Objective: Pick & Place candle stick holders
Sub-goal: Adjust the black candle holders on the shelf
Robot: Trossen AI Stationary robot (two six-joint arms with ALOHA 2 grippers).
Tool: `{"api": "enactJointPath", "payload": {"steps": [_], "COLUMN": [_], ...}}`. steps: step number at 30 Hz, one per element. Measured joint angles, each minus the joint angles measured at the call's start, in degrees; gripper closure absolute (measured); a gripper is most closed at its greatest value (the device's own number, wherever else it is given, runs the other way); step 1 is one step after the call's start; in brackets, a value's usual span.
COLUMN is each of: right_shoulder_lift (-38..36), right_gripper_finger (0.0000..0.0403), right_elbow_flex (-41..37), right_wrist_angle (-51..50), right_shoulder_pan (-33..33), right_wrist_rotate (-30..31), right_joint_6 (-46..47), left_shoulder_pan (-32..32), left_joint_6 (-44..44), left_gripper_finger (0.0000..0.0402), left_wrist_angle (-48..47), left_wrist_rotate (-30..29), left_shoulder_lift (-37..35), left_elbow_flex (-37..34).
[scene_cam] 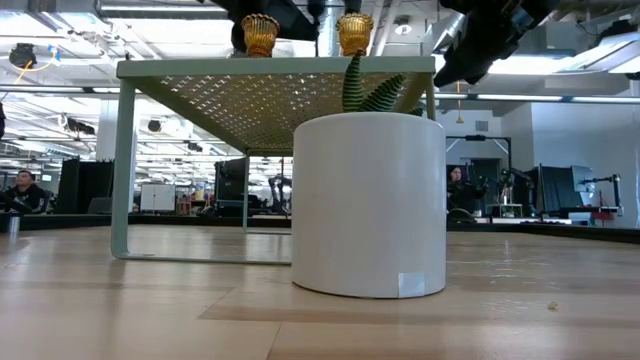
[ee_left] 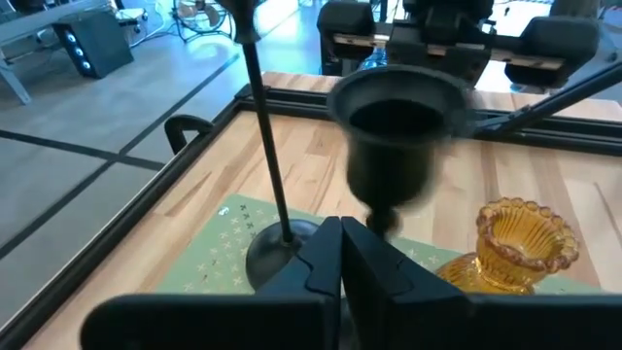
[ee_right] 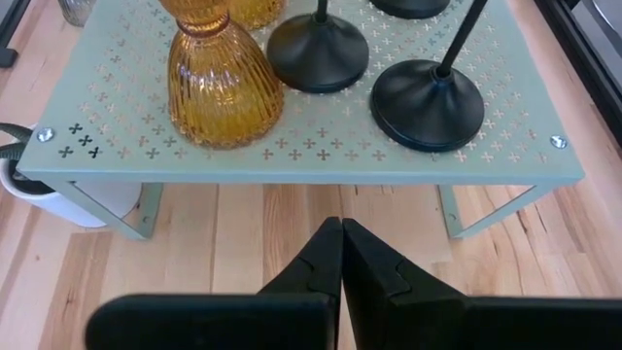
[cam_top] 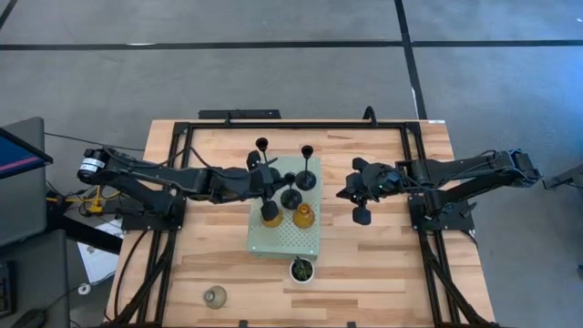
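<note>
Three black candle stick holders (cam_top: 307, 169) (cam_top: 291, 198) (cam_top: 261, 146) and two amber glass holders (cam_top: 271, 214) (cam_top: 303, 217) stand on their bases on the pale green perforated board (cam_top: 284, 239). A clear glass holder (cam_top: 215, 296) stands on the table near the front left. My left gripper (cam_top: 269, 185) is shut over the board. Just beyond its tips (ee_left: 340, 233) stands a black holder's cup (ee_left: 394, 126). My right gripper (cam_top: 344, 193) (ee_right: 340, 233) is shut and empty, above the table just right of the board. My left gripper's shut fingertips (ee_left: 326, 248) stand right at the stem (ee_left: 385, 220) of the nearest black holder, below its cup. The fingers hide the lower stem and the base, so I cannot tell whether they touch it. The holder stands upright.
A small green plant in a white pot (cam_top: 301, 269) (scene_cam: 370, 205) stands on the table in front of the board. The board stands on thin legs (scene_cam: 122, 170) above the wood. A black frame (cam_top: 291, 123) rims the table. People sit in the room behind.
</note>
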Motion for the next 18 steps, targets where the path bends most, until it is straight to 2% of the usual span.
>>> {"api": "enactJointPath", "payload": {"steps": [9,15,18], "right_shoulder_lift": [0.0,0.0,0.0], "right_gripper_finger": [0.0403,0.0403,0.0403], "right_elbow_flex": [0.0,0.0,0.0], "right_wrist_angle": [-0.13,0.27,2.55], "right_shoulder_pan": [0.0,0.0,-0.17], "right_wrist_rotate": [0.0,0.0,0.02], "right_joint_6": [0.0,-0.46,-0.7], "left_shoulder_pan": [-0.5,-3.86,-6.02], "left_joint_6": [1.68,-0.48,-1.57], "left_gripper_finger": [0.0397,0.0396,0.0396], "left_wrist_angle": [-2.59,-14.36,-18.58], "left_wrist_rotate": [-0.97,-10.47,-13.25], "left_shoulder_lift": [-0.77,-6.39,-9.68], "left_elbow_flex": [0.0,0.0,0.01]}}
